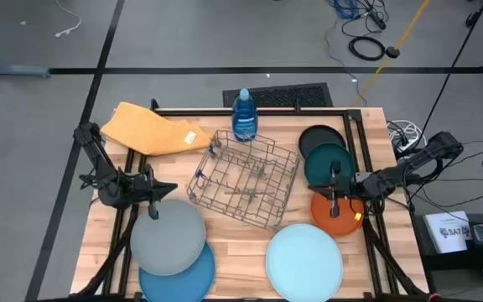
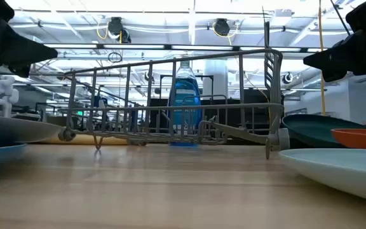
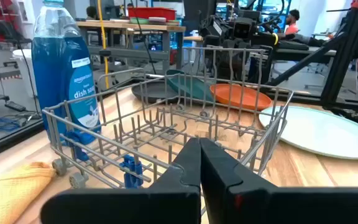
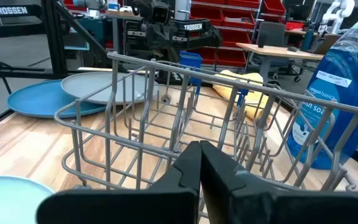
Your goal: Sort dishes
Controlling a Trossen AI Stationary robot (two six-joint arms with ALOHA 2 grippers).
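Observation:
The wire rack [image 1: 243,178] stands mid-table. At the near left, a grey plate [image 1: 168,236] lies partly on a blue plate [image 1: 179,273]. A light blue plate [image 1: 303,260] lies near the front edge. On the right, black [image 1: 319,137], dark teal [image 1: 327,164] and orange [image 1: 335,214] plates overlap in a row. My left gripper [image 1: 171,189] hovers shut over the grey plate's far edge, pointing at the rack [image 3: 166,124]. My right gripper [image 1: 329,180] hovers shut above the teal and orange plates, facing the rack [image 4: 185,106]. Neither holds anything.
A blue dish soap bottle [image 1: 244,116] stands at the far edge behind the rack. A folded yellow cloth [image 1: 151,130] lies at the far left corner. Bare wood shows between the rack and the front plates.

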